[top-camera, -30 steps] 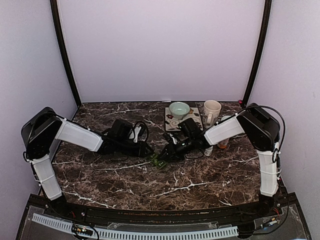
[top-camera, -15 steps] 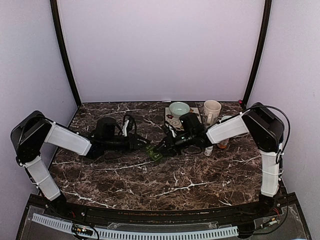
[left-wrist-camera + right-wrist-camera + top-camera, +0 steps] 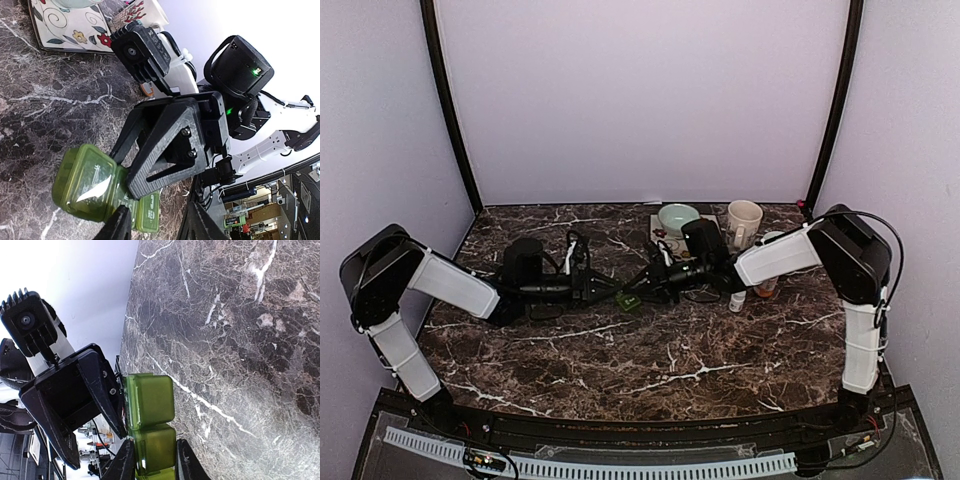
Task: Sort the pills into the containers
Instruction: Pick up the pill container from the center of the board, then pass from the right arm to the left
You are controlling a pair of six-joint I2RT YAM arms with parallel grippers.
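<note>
The right gripper [image 3: 647, 290], clamped on the box [image 3: 631, 300] with the left gripper part open beside it, is lifting it up above the table, delaying sorting.

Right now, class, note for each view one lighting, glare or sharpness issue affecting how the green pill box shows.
Top external: dim light; the pill box is a tiny green speck against the dark marble table. Left wrist: a white glare streak crosses its lid; background blown out white. Right wrist: box sharp, upper left washed out.
</note>
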